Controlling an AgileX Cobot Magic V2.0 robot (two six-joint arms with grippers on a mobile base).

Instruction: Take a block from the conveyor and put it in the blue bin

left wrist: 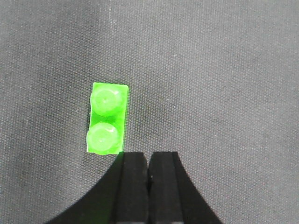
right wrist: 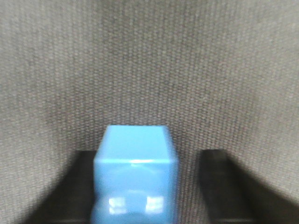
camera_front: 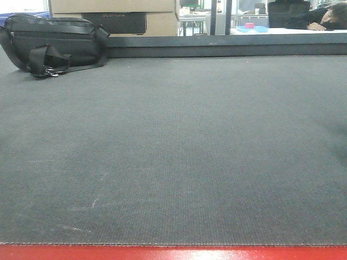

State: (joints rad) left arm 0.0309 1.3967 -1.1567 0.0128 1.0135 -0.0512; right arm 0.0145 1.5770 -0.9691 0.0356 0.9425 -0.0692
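Green block [left wrist: 107, 119] is lying studs-up on the conveyor [left wrist: 224, 70], belt edges unseen; left gripper [left wrist: 149, 161] is resting pressed together just beside it. Right gripper [right wrist: 150, 156], spread, is straddling blue block [right wrist: 135, 177]. Likely light, stiff, slick plastic: pinching flat sides is looking safest.

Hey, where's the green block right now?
In the left wrist view, the green block lies flat on the conveyor belt, just beyond the tips of the shut left claw, offset toward the picture's left and not gripped.

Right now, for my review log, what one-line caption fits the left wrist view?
Green two-stud block lies on the grey belt, just ahead of the shut left claw.
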